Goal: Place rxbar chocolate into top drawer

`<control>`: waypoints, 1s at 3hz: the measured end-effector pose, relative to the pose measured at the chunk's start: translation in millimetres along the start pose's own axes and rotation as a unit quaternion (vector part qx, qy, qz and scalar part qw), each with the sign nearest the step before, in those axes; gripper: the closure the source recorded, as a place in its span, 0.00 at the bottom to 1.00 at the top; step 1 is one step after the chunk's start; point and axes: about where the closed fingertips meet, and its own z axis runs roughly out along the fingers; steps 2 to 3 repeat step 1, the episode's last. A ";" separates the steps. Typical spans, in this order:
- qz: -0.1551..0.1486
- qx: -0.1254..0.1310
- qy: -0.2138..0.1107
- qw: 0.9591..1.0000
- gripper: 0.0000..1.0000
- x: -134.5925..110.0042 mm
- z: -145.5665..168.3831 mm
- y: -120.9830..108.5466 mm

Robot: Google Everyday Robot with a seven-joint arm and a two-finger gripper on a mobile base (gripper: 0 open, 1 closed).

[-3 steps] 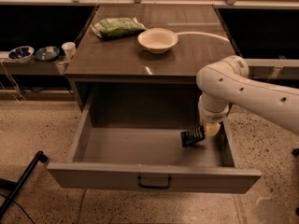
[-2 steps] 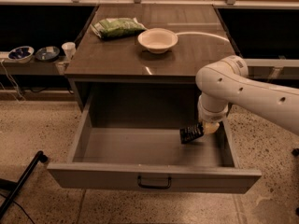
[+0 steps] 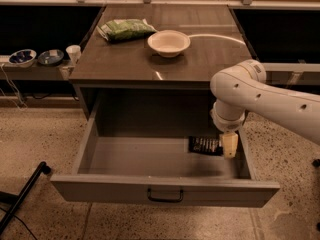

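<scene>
The rxbar chocolate [image 3: 205,145], a small black bar with white lettering, lies flat at the back right of the floor inside the open top drawer [image 3: 165,190]. The drawer is a wide grey box pulled fully out, with a dark handle at the centre of its front panel. My gripper [image 3: 229,145] hangs from the white arm [image 3: 260,94] and reaches down into the drawer's right end. It is right beside the bar's right end. I cannot tell whether it still touches the bar.
On the tabletop [image 3: 125,64] stand a white bowl [image 3: 169,42] and a green snack bag [image 3: 125,29]. A low shelf at left holds small bowls [image 3: 35,57] and a cup [image 3: 73,52]. A black leg [image 3: 22,196] lies on the floor at the lower left.
The bar was tilted at the gripper's tip and now lies flat on the drawer floor. The arm has hardly moved.
</scene>
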 end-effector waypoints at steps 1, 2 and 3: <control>0.000 0.000 0.000 1.000 0.00 0.0 0.0 0.0; 0.000 0.000 0.000 1.000 0.00 0.0 0.0 0.0; 0.000 0.000 0.000 1.000 0.00 0.0 0.0 0.0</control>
